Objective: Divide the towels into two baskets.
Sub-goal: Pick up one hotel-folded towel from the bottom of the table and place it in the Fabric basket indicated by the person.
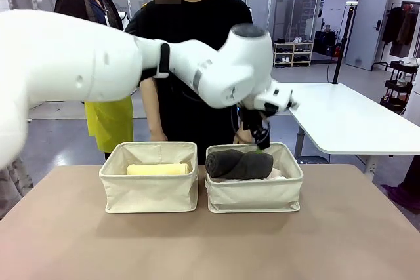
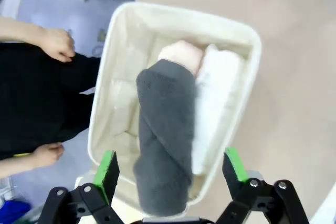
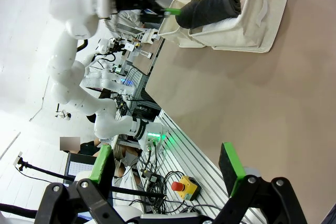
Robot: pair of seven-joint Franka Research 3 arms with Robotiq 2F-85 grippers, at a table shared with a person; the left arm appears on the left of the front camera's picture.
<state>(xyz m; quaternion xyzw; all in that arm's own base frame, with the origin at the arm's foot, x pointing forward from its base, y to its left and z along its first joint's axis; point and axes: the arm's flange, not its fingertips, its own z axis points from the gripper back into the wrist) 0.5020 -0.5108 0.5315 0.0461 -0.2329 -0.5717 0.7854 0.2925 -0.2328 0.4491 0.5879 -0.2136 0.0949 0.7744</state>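
Note:
Two cream baskets stand side by side on the table. The left basket [image 1: 149,191] holds a pale yellow towel [image 1: 157,169]. In the right basket [image 1: 254,195] [image 2: 239,35] a dark grey towel [image 1: 239,164] [image 2: 165,135] lies on top of a white towel [image 2: 215,93] and a pale pink towel [image 2: 181,56]. My left gripper [image 1: 262,139] [image 2: 170,170] hovers open just above the far end of the grey towel, its fingers either side of the roll. My right gripper [image 3: 165,163] is open and holds nothing, well away from the baskets [image 3: 262,19].
A person in black stands right behind the baskets, with hands [image 2: 58,43] near the right basket's far rim. A white table [image 1: 354,119] stands at the back right. The brown tabletop [image 1: 210,247] in front of the baskets is bare.

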